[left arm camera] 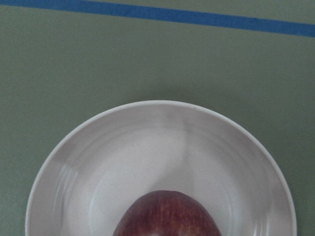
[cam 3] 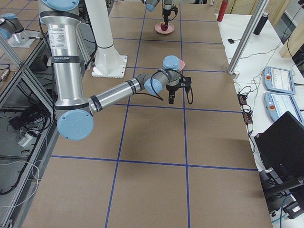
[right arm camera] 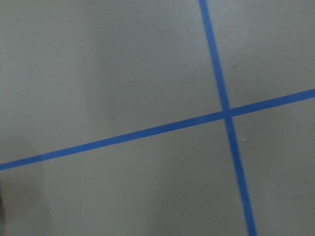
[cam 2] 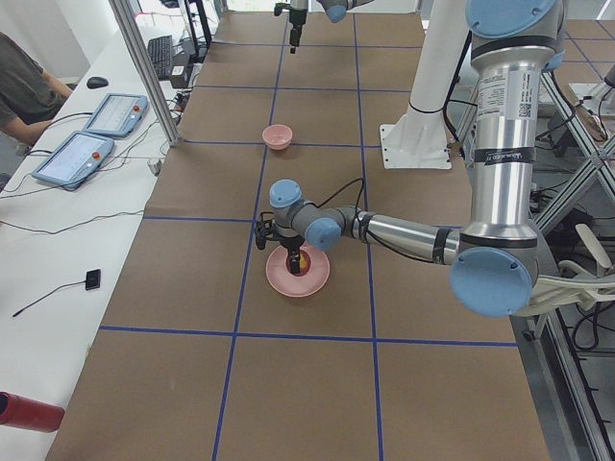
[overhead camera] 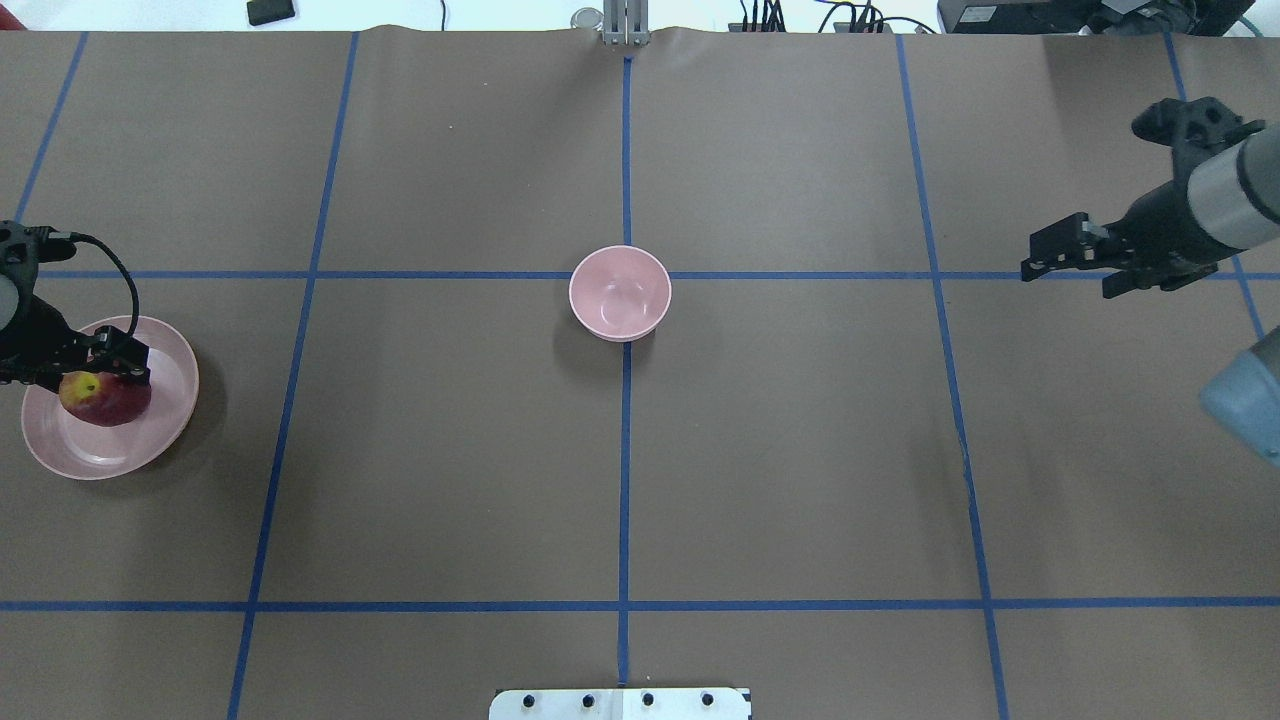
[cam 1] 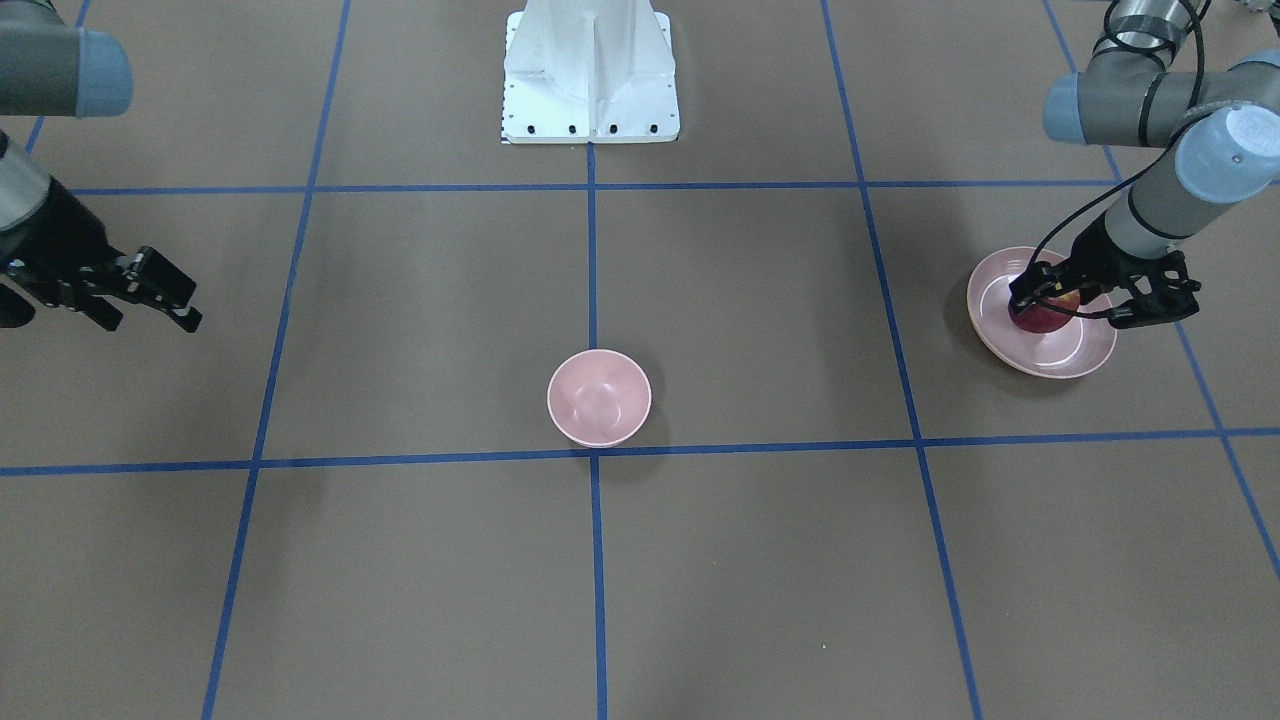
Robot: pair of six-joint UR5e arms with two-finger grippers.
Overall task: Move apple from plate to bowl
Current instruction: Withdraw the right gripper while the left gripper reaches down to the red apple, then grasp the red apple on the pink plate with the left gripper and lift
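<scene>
Overhead exterior puts the left claw (overhead camera: 88,368) at the apple (overhead camera: 105,400), on the plate (overhead camera: 168,422). You can't tell whether it grips (jaws look spread). A shallow pinch could let it roll off short of the bowl (overhead camera: 642,300).

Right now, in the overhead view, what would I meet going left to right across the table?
plate → bowl → right tool. The apple and the left tool overlap the plate, so they are left out of the order.
</scene>
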